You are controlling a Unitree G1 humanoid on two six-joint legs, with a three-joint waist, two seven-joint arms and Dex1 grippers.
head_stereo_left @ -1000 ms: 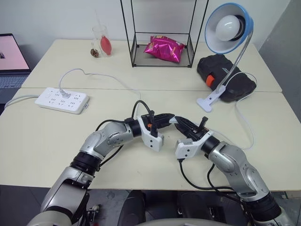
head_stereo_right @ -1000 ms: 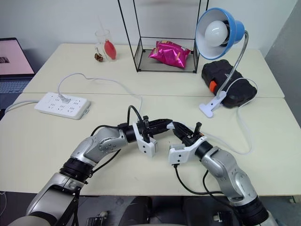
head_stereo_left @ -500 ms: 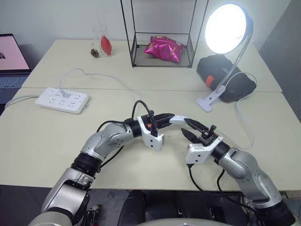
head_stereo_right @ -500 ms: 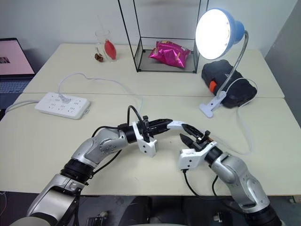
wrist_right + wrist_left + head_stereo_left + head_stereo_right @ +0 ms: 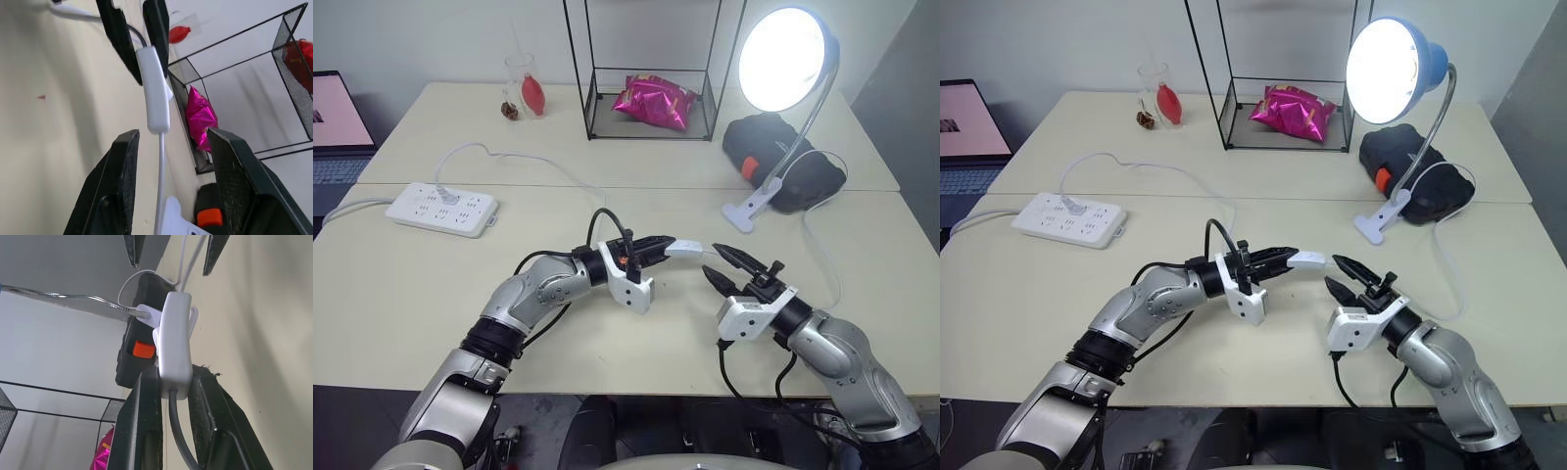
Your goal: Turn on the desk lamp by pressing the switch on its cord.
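The desk lamp (image 5: 783, 59) stands clipped at the back right, its bulb glowing bright. Its white cord (image 5: 824, 266) loops over the table to the switch (image 5: 683, 248), a small white oblong held well above the tabletop. My left gripper (image 5: 656, 243) is shut on the switch (image 5: 175, 340), one black finger on each side. My right gripper (image 5: 715, 262) stands open just right of the switch, apart from it. In the right wrist view, the switch (image 5: 154, 93) lies beyond my right gripper's fingertips (image 5: 122, 161).
A white power strip (image 5: 443, 208) lies at the left with the cord plugged in. A black case (image 5: 803, 176) sits behind the lamp's clip. At the back stand a wire frame (image 5: 597, 98) holding a pink bag (image 5: 654, 101), and a glass (image 5: 527, 93). A laptop (image 5: 333, 117) is at far left.
The lamp was dark and has lit up. My right gripper, which was closed against the switch, has opened and drawn back to the right. The left gripper has kept still.
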